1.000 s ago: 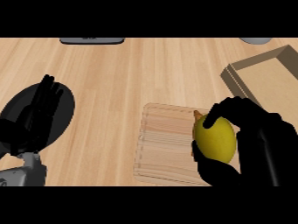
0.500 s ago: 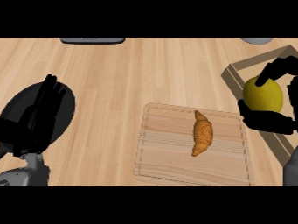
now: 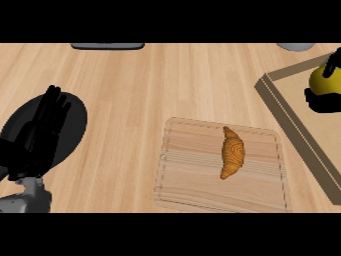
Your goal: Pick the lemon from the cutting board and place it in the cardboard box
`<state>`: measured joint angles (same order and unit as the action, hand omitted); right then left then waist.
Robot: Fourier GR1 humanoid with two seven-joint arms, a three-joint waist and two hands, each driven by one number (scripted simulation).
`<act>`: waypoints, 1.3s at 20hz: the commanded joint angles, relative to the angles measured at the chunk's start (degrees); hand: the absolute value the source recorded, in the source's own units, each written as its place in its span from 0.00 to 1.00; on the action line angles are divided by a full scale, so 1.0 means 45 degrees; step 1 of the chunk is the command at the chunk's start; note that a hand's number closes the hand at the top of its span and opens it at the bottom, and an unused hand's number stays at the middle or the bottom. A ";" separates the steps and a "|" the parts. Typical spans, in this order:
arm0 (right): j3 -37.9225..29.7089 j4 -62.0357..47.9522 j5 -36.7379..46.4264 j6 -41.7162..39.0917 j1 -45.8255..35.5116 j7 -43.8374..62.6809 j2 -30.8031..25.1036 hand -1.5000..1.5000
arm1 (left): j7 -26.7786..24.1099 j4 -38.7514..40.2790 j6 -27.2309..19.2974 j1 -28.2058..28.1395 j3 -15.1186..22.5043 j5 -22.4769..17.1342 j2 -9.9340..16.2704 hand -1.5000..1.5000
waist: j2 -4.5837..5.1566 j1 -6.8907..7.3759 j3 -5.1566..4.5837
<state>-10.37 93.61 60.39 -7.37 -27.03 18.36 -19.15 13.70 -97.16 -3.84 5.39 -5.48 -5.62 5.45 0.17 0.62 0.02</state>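
The right robot hand (image 3: 334, 102) grasps the round yellow lemon (image 3: 329, 81) above the shallow brown cardboard box (image 3: 291, 116); the left robot hand (image 3: 41, 131) rests released.

I'm in a kitchen: a wooden tabletop (image 3: 165, 80) below me, a cutting board (image 3: 195, 170) at five o'clock bearing a croissant (image 3: 232, 152), a dark pan (image 3: 69, 125) at nine.

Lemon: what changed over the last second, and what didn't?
The right robot hand, curled round the lemon, lifted it off the cutting board and carried it right and away to above the cardboard box; it has not let go. The croissant, hidden behind the hand before, now shows on the board. The left robot hand stayed open over the dark pan.
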 commanded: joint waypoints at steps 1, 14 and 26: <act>-0.0878 -0.2537 -0.0339 0.1110 0.0152 -0.1933 -0.0939 1.00 | 0.0703 -0.0515 -0.0185 0.0102 0.0166 0.0021 -0.0065 0.50 | -0.0002 -0.0022 0.0006; -0.1180 -0.9734 -0.0033 0.1118 -0.1598 -0.4192 -0.2199 0.00 | -0.0073 0.0374 0.0180 0.0374 -0.0187 -0.0196 0.0099 0.50 | 0.0052 0.0120 0.0012; -0.4257 -0.8298 -0.5053 0.2721 -0.2706 -0.6235 -0.0724 0.00 | -0.0102 0.0714 -0.0003 0.0613 -0.0054 0.0141 0.0055 0.50 | -0.0018 -0.0176 0.0005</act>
<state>-25.39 56.79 45.12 7.12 -36.85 -9.27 -24.26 13.63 -96.16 -4.08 6.23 -5.41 -5.28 5.14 0.08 0.35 0.08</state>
